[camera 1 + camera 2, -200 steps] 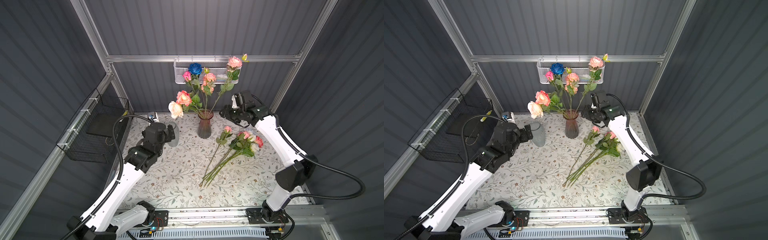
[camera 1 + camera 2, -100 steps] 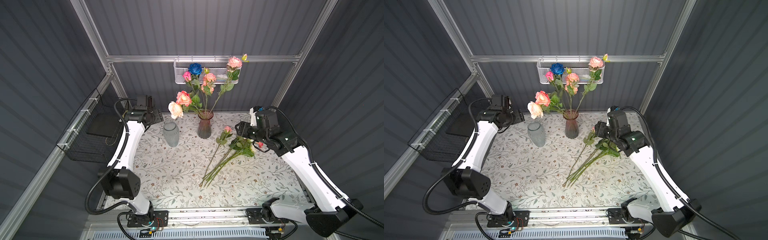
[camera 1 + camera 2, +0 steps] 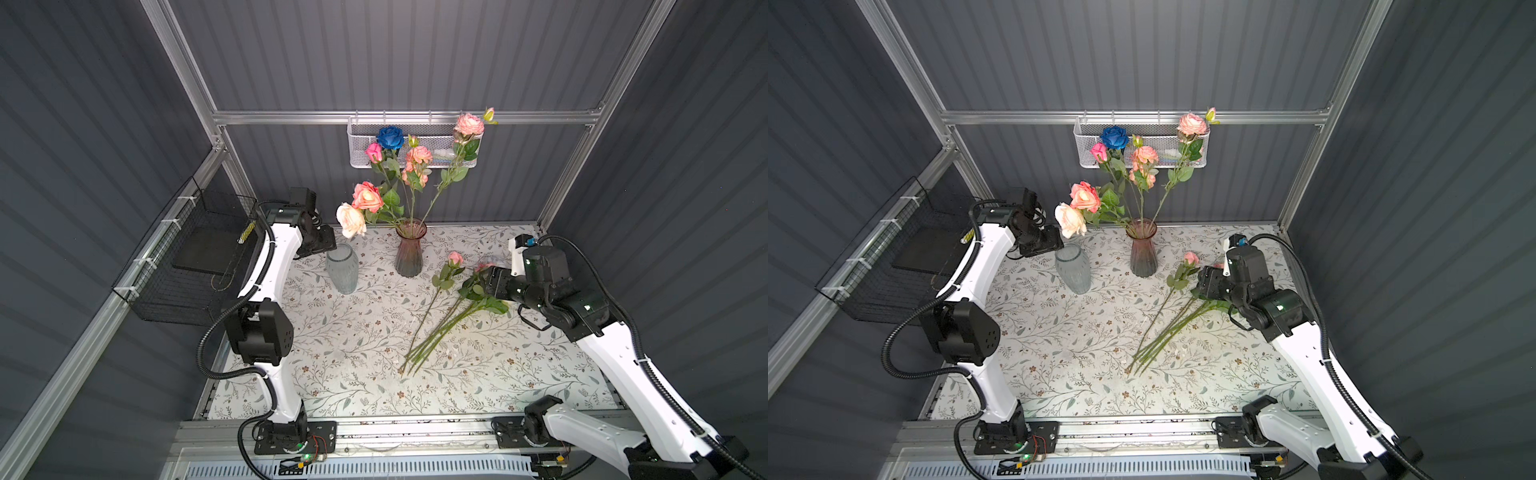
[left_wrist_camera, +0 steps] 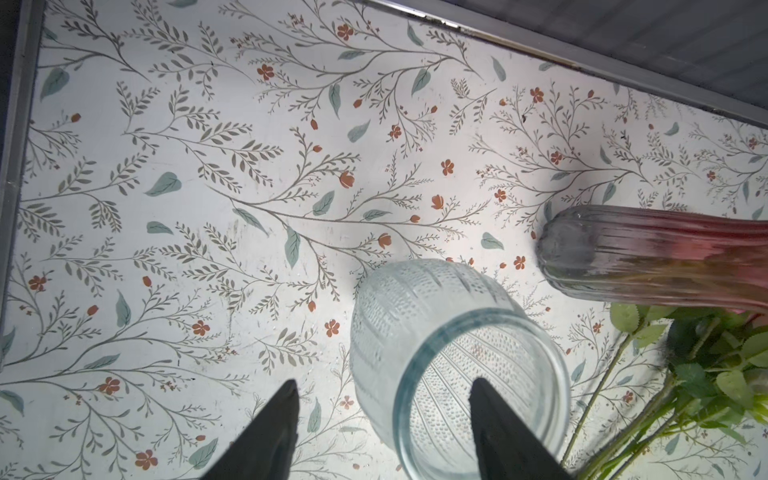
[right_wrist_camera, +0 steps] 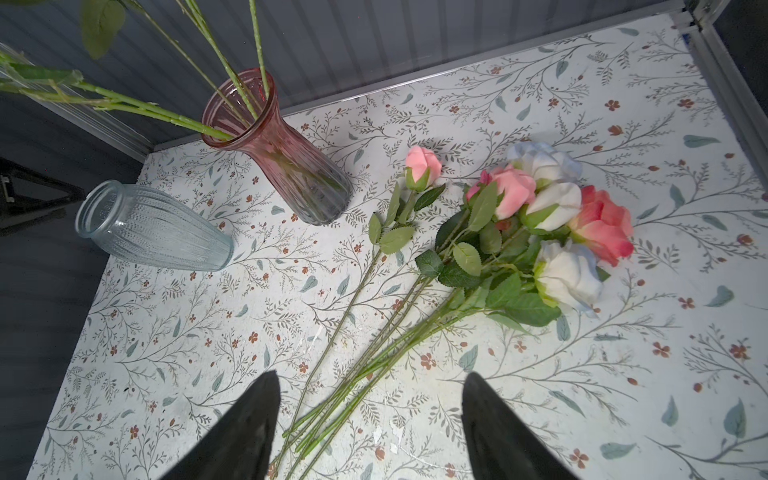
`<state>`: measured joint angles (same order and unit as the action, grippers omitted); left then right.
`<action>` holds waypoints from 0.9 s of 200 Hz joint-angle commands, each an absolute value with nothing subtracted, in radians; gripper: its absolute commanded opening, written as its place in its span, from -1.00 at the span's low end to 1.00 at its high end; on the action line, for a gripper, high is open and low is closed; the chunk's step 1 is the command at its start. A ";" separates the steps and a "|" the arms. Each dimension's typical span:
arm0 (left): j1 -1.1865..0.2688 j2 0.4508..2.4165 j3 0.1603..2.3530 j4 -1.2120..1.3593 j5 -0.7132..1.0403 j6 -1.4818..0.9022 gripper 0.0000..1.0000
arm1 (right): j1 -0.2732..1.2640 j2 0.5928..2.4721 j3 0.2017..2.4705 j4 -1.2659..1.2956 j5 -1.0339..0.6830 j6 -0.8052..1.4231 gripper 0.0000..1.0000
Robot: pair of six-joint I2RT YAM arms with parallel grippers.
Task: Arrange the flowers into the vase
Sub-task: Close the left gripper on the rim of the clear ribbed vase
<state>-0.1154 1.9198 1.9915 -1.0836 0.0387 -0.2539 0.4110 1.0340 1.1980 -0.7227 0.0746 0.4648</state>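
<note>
**1. Condition**

The pink vase (image 3: 409, 253) stands upright at the rear middle of the table (image 3: 332, 374). It holds the placed flowers (image 3: 368, 197), whose heads fan upward and to the left. The loose flowers (image 5: 469, 257) lie flat on the table to the right of that vase. Their heads point toward the rear and their stems bunch and cross toward the front. A clear vase (image 3: 342, 268) stands empty, left of the pink vase and apart from it.

- Right tool (image 5: 370, 376): jaws wide apart, holding nothing, poised over the loose flowers.
- Left tool (image 4: 385, 382): jaws apart, holding nothing. In the left wrist view one finger lies over the clear vase's mouth and the other outside its rim. Contact with the glass cannot be confirmed.

**2. Procedure (judged)**

The step in hand appears to be gripping the clear vase with the left tool.

- When picking a stem, take one only. The pink bud (image 5: 423, 164) lies apart from the bunch, so its stem is the cleanest target.
- Close on bare stem below the leaves, with the jaws square across it.
- Lift until the stem end clears its neighbours before swinging to the pink vase.
- Enter the mouth stem-end first, through a gap between the placed stems. Release only once the end is inside.
- Keep the left tool gentle on the glass. A tall empty vase is likely to tip.

**3. Markings**

No brand or writing is legible on either vase or on the flowers. A yellow tag (image 3: 247, 231) beside the left arm is too small to read.
</note>
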 commanded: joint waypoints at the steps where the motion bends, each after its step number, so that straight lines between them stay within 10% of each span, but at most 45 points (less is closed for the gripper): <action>1: -0.117 1.943 2.021 -1.156 0.064 -0.209 0.32 | 0.404 1.028 1.182 -0.709 0.070 0.448 0.42; 101: -0.138 2.091 2.092 -1.203 0.097 -0.163 0.21 | 0.396 1.005 1.146 -0.689 0.075 0.446 0.44; 180: -0.140 2.060 2.043 -1.233 0.096 -0.140 -0.23 | 0.388 0.980 1.126 -0.670 0.063 0.447 0.45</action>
